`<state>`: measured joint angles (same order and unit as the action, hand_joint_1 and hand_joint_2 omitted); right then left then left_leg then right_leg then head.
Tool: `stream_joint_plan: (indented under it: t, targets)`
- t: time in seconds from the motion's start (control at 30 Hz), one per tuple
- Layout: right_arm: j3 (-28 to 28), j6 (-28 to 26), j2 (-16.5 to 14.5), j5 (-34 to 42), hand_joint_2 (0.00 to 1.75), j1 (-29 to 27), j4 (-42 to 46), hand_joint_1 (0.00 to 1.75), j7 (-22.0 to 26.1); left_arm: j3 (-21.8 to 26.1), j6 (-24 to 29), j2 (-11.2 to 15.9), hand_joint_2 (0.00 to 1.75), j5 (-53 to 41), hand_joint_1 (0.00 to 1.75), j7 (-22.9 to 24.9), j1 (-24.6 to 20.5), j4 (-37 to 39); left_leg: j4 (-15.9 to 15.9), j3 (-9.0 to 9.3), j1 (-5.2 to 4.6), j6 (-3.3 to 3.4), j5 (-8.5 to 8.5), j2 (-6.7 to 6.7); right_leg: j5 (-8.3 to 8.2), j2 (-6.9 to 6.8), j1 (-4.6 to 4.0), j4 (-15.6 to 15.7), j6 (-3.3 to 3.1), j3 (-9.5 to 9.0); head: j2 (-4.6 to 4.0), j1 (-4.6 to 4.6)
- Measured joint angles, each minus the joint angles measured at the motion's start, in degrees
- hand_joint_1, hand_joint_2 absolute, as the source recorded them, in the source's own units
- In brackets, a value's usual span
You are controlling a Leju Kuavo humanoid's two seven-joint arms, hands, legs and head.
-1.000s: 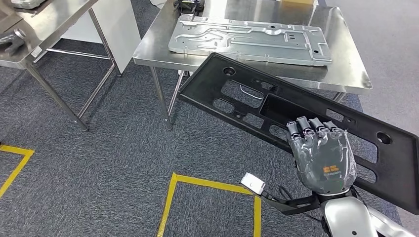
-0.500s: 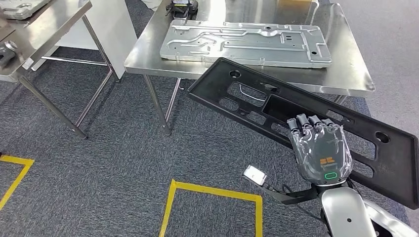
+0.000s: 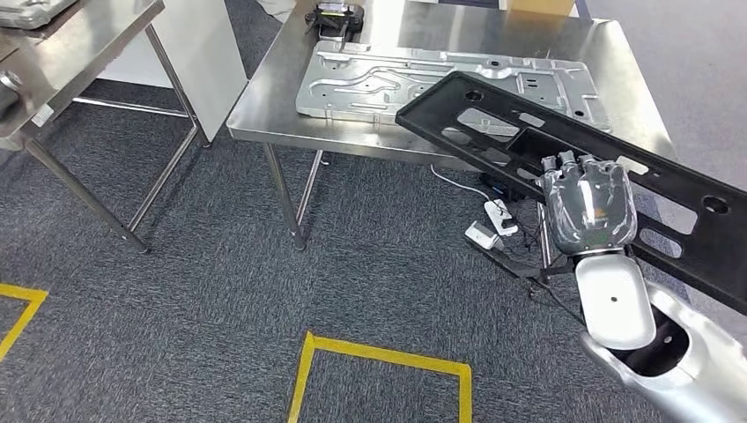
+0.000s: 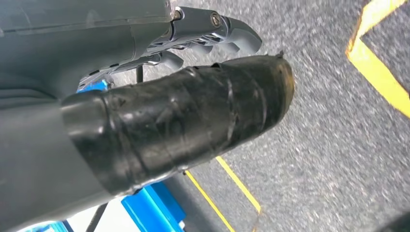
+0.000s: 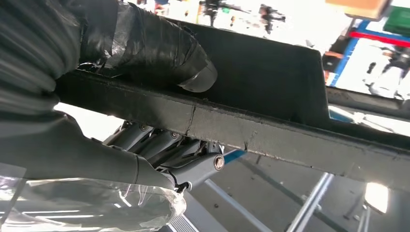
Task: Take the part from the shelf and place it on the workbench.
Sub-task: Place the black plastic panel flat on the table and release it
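Grey carpet floor (image 3: 203, 291) marked with yellow tape (image 3: 379, 357); a steel tabletop (image 3: 291, 97) carries a silver metal plate (image 3: 370, 75). The right hand (image 3: 588, 204) holds the black part (image 3: 493, 119), fingers clamped on its edge, tilted above the tabletop's near corner. The left hand (image 4: 145, 96) hangs over carpet, fingers curled, holding nothing.

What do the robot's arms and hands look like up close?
The right arm is shiny silver and rounded, with a dark opening near the wrist. The right hand is grey, wrapped in clear crinkly plastic, with a small orange mark and a green one on its back. The left hand has a thick thumb wound in black tape and darker metal fingers.
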<state>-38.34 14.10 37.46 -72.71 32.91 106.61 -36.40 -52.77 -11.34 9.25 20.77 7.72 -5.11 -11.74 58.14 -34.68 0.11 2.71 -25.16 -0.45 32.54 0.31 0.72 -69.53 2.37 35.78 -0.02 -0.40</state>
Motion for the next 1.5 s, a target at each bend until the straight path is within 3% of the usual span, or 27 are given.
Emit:
stream_joint_plan:
  t: [0.07,0.1,0.13,0.2,0.23,0.27,0.4,0.47,0.57,0.63,0.73,0.8,0.87,1.0,1.07,1.13,1.17,1.2,1.27,1.3,1.37,1.43,1.5]
  targets:
    - [-0.03,-0.1,0.16,0.95,1.75,0.88,-2.43,1.75,-0.06,-0.29,0.14,0.0,0.0,-0.1,0.0,-0.01,-0.02,0.0,0.05,0.65,-0.05,0.15,-0.75,-0.15,1.89,-0.02,-0.01,-4.24,0.16,4.0,0.0,0.0]
    - [-0.04,-0.18,0.26,1.31,1.75,1.16,-3.58,1.75,-0.08,-0.43,0.22,0.0,0.0,-0.13,0.0,-0.02,0.02,0.0,0.1,1.18,-0.06,0.13,-1.22,-0.25,1.4,-0.04,0.0,-3.89,0.14,4.85,0.0,0.0]
    - [-0.04,-0.28,0.41,1.57,1.75,1.47,-4.65,1.75,-0.1,-0.55,0.27,0.0,0.0,-0.13,0.0,-0.02,0.06,0.0,0.17,1.84,-0.07,0.07,-1.76,-0.35,-0.45,-0.06,0.0,-1.64,0.04,4.72,0.0,0.01]
    - [-0.05,-0.64,0.73,1.65,1.75,2.17,-6.47,1.75,-0.14,-0.79,0.32,-0.01,0.0,0.02,0.0,0.04,0.16,0.0,0.38,3.14,-0.1,-0.24,-2.96,-0.48,-6.14,-0.14,-0.1,5.38,-0.32,3.24,0.0,-0.03]
    - [-0.09,-0.94,0.86,1.46,1.75,2.5,-7.16,1.75,-0.16,-0.92,0.35,-0.02,0.0,0.13,0.0,0.11,0.11,0.0,0.46,3.44,-0.13,-0.51,-3.44,-0.54,-7.94,-0.2,-0.27,8.12,-0.62,2.62,0.0,-0.05]
    - [-0.14,-1.31,0.99,1.13,1.75,2.64,-7.68,1.75,-0.19,-1.05,0.4,-0.02,0.0,0.27,0.0,0.21,0.06,0.0,0.4,3.51,-0.15,-0.84,-3.81,-0.58,-9.07,-0.22,-0.47,9.67,-0.99,2.34,0.0,-0.08]
    - [-0.22,-3.81,1.36,-0.94,1.75,2.65,-8.46,1.75,-0.19,-1.29,0.63,-0.02,0.0,0.84,0.0,0.56,-0.07,-0.01,1.08,3.84,-0.22,-2.14,-4.5,-0.44,-8.79,-0.03,-0.42,10.78,-2.64,1.06,0.0,-0.16]
    - [-0.27,-6.06,1.35,-2.18,1.75,2.52,-8.57,1.75,0.21,-1.38,0.68,0.01,0.0,1.05,0.0,0.65,-0.13,-0.01,5.87,1.23,-0.08,-2.74,-5.46,-0.19,-8.2,0.0,-0.21,11.04,-3.23,-0.2,0.0,-0.35]
    - [-0.61,-8.9,1.34,-4.59,1.75,2.06,-8.61,1.75,2.39,-1.44,0.63,-0.03,0.0,1.39,0.0,0.7,-0.17,-0.01,14.91,-5.18,0.09,-3.48,-8.63,0.06,-6.95,-0.05,-0.27,11.01,-3.52,-1.52,0.0,-0.5]
    - [-0.73,-9.34,1.34,-5.47,1.75,1.91,-8.61,1.75,3.43,-1.44,0.58,-0.04,0.0,1.43,0.0,0.7,-0.16,-0.02,16.41,-6.58,0.09,-3.57,-9.48,0.09,-6.6,-0.05,-0.3,10.99,-3.53,-1.88,0.0,-0.5]
    - [-1.06,-9.65,1.29,-6.96,1.75,1.66,-8.56,1.75,5.04,-1.45,0.47,-0.04,0.0,1.45,0.0,0.7,-0.1,0.0,15.2,-6.97,0.05,-3.36,-8.4,0.08,-6.06,0.0,-0.41,10.96,-3.55,-2.64,0.0,-0.52]
    - [-1.85,-9.81,1.13,-8.91,1.75,1.16,-8.32,1.75,7.07,-1.47,0.28,0.08,0.0,1.48,0.0,0.69,0.07,0.0,7.29,-5.57,-0.5,-1.96,-2.21,0.02,-4.56,0.09,-0.64,11.02,-3.45,-4.48,0.0,-0.44]
    - [-2.5,-9.69,0.93,-9.69,1.75,0.83,-8.1,1.75,7.96,-1.49,0.13,0.3,0.0,1.48,0.0,0.67,0.06,0.0,0.41,-3.59,-1.17,-0.59,2.66,-0.1,-3.27,0.17,-0.7,11.18,-2.91,-5.77,0.0,-0.38]
    - [-2.88,-9.6,0.81,-9.84,1.75,0.68,-7.65,1.75,8.44,-1.55,0.05,0.37,0.0,1.48,0.0,0.64,-0.18,-0.05,-1.37,-1.66,-0.82,-0.01,2.46,-0.02,-1.83,0.18,-0.73,10.6,-1.64,-6.09,0.01,-0.38]
    - [-2.92,-9.52,0.83,-10.19,1.75,0.75,-7.57,1.75,9.0,-1.64,0.04,0.35,0.0,1.43,0.0,0.58,-0.19,-0.07,-2.29,-0.34,-0.5,0.22,2.06,0.12,0.29,0.07,-0.53,5.25,-1.15,-3.22,0.0,-0.22]
    - [-3.11,-9.41,0.84,-10.41,1.75,0.48,-7.61,1.75,9.91,-1.85,0.03,0.35,0.0,1.41,0.0,0.51,-0.2,-0.07,-2.34,0.48,-0.37,0.3,1.24,0.11,2.09,0.05,-0.08,-1.85,-0.54,1.73,0.0,-0.21]
    - [-3.28,-9.39,0.84,-10.31,1.75,0.24,-7.63,1.75,10.47,-1.96,0.02,0.35,0.0,1.4,0.0,0.46,-0.2,-0.06,-2.23,0.92,-0.28,0.18,0.74,0.07,1.64,0.02,0.2,-3.55,-0.21,3.53,0.0,-0.22]
    - [-3.45,-9.39,0.85,-10.08,1.75,0.03,-7.64,1.75,11.06,-2.07,-0.02,0.34,0.0,1.4,0.0,0.44,-0.17,-0.06,-2.01,1.43,-0.16,-0.02,0.14,0.01,0.01,-0.03,0.48,-3.29,0.14,4.37,0.0,-0.24]
    - [-3.63,-9.46,0.9,-9.45,1.75,-0.18,-7.65,1.75,12.12,-2.27,-0.1,0.34,0.0,1.4,0.0,0.39,-0.09,-0.05,-1.14,2.46,0.22,-0.64,-1.37,-0.1,-5.34,-0.17,1.01,2.34,0.85,3.24,0.0,-0.21]
    - [-3.67,-9.58,0.92,-9.15,1.75,-0.2,-7.68,1.75,12.56,-2.37,-0.13,0.42,0.0,1.42,0.0,0.37,-0.07,-0.05,-0.53,2.7,0.26,-1.07,-2.15,-0.2,-7.26,-0.22,1.07,5.23,1.06,2.23,0.0,-0.11]
    - [-3.85,-10.09,0.9,-8.73,1.75,-0.13,-7.75,1.75,13.25,-2.53,-0.15,0.6,0.0,1.45,0.0,0.3,-0.12,-0.03,0.51,2.51,0.21,-1.92,-3.18,-0.38,-7.94,-0.17,0.99,8.44,0.39,1.01,0.01,-0.07]
    - [-4.32,-10.97,0.74,-8.64,1.75,0.0,-8.02,1.75,13.61,-2.63,-0.16,0.74,0.0,1.5,0.0,0.2,-0.24,-0.02,0.68,2.22,0.12,-2.5,-3.47,-0.43,-7.04,0.0,0.83,8.78,-0.91,0.91,0.01,-0.17]
    - [-4.81,-11.89,0.44,-8.91,1.75,0.21,-8.45,1.75,13.52,-2.69,-0.19,0.91,0.0,1.49,0.0,0.2,-0.45,-0.02,1.48,2.12,0.17,-3.01,-4.2,-0.25,-6.64,0.03,0.89,8.91,-1.78,0.39,0.01,-0.36]
